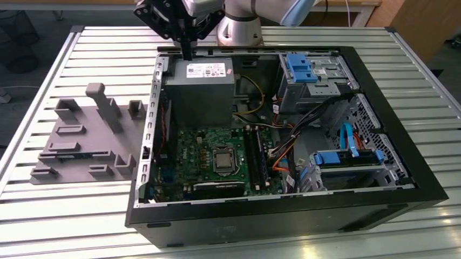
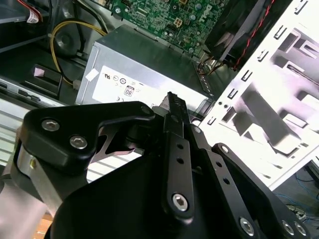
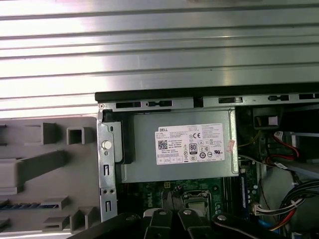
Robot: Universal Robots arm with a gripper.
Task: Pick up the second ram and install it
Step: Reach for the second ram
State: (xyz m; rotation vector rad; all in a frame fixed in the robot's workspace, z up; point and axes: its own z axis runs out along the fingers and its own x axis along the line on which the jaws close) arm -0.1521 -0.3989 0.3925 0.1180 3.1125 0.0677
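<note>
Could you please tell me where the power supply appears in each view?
Exterior view: the power supply sits by the gripper, in a corner of the case.
Second wrist view: the labelled grey box beyond the gripper.
First wrist view: the grey box just inside the case's rim.
Shared landmark: the green motherboard adjoining it.

Ribbed metal bench (image 1: 86, 226) of parallel slats, bright glare along the ribs, dark grey floor (image 1: 51, 13) beyond the bench's far corner at the exterior view's left, light wooden furniture (image 1: 425, 21) beyond the bench's far corner at the exterior view's right
</note>
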